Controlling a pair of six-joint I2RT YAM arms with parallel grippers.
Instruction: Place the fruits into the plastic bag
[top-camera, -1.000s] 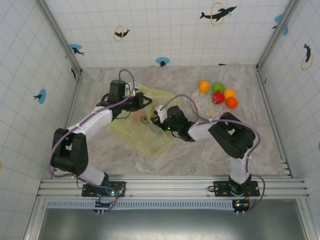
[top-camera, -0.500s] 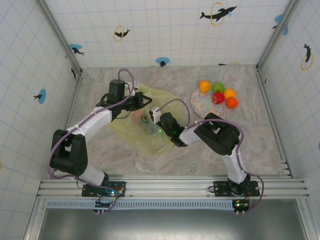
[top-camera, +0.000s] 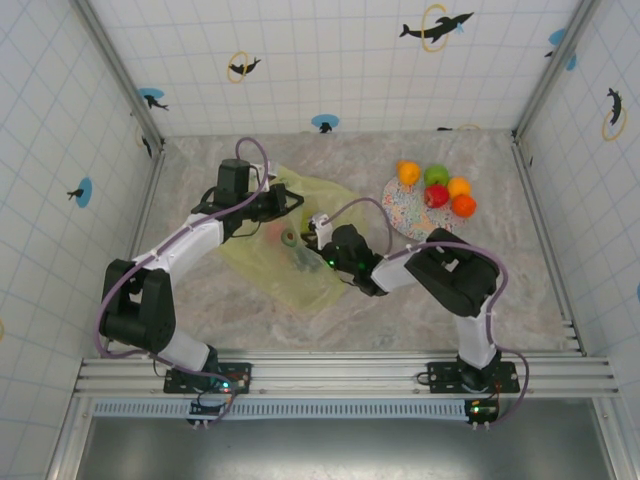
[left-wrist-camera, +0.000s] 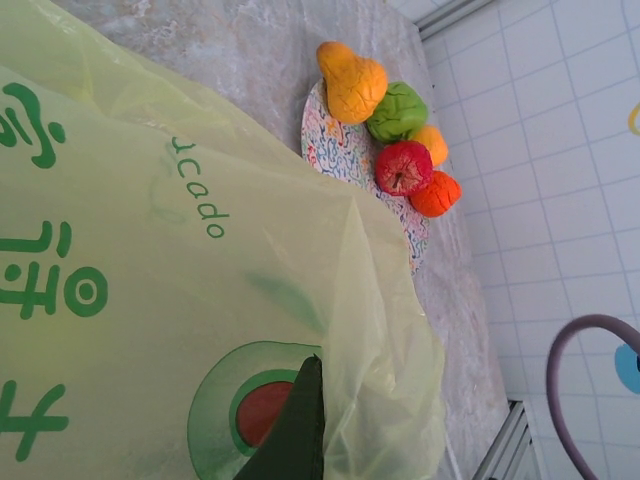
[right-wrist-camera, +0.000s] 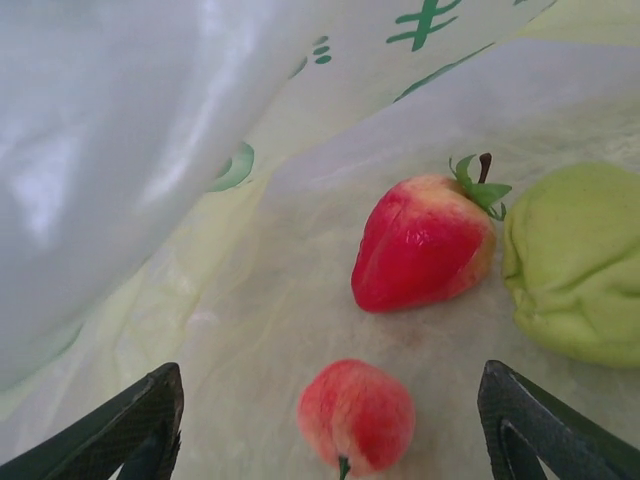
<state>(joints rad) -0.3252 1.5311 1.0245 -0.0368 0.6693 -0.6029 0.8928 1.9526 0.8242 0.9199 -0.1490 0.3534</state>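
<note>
The yellow-green plastic bag (top-camera: 300, 275) lies at mid-table, its mouth facing right. My left gripper (top-camera: 290, 200) is shut on the bag's upper edge; one dark finger (left-wrist-camera: 298, 430) shows against the film (left-wrist-camera: 150, 250). My right gripper (top-camera: 318, 232) is open inside the mouth. A small pink-red peach (right-wrist-camera: 357, 413) lies between its fingers (right-wrist-camera: 140, 425), touching neither. A red strawberry-like fruit (right-wrist-camera: 425, 243) and a green fruit (right-wrist-camera: 575, 262) lie deeper in the bag. On the speckled plate (top-camera: 405, 215) sit an orange pear (left-wrist-camera: 352, 85), a green fruit (left-wrist-camera: 398, 110), a red apple (left-wrist-camera: 403, 167) and two orange fruits (left-wrist-camera: 436, 193).
White tiled walls with dolphin stickers (top-camera: 436, 25) enclose the marble table (top-camera: 520, 290) on three sides. The right arm's elbow (top-camera: 455, 270) reaches across the table in front of the plate. A rail (top-camera: 340, 372) runs along the near edge.
The right arm pushed toward the bag mouth, then eased back a little toward the right. The left arm and the bag edge it holds have stayed put.
</note>
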